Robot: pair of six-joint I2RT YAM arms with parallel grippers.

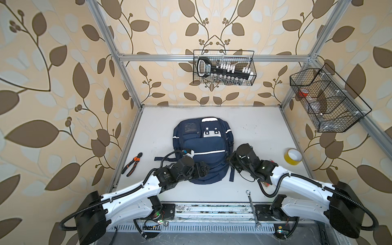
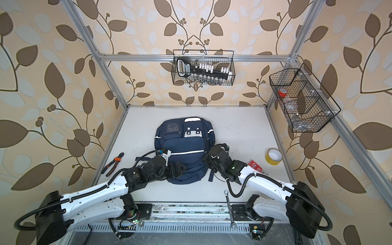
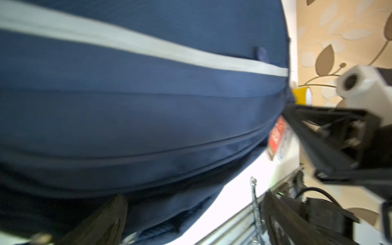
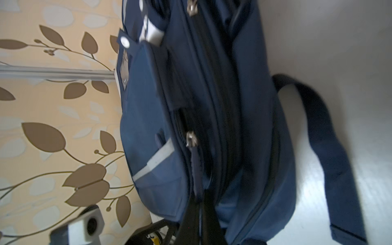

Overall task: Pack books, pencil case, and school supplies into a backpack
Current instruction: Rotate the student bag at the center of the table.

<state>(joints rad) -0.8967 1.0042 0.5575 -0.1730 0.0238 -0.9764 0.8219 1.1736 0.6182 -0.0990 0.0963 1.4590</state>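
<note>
Backpack (image 1: 203,148) between pliers (image 1: 132,164) and tape roll (image 1: 292,158)

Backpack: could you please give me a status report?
Left gripper open, close by backpack. Right gripper shut on zipper pull. Clear box not yet packed. Pliers, tape roll aside.

Orange-handled pliers (image 1: 132,164) lie at 9 o'clock on the white table (image 1: 254,131), and a yellow tape roll (image 1: 293,158) sits at 3 o'clock. A combination wrench (image 1: 252,210) lies at 5 o'clock, across the near rail. A wire basket (image 1: 252,63) holding a socket set (image 1: 229,71) hangs at 12 o'clock, and a second basket (image 1: 339,122) (three compartments, contents unclear) hangs at 2 o'clock.
</note>
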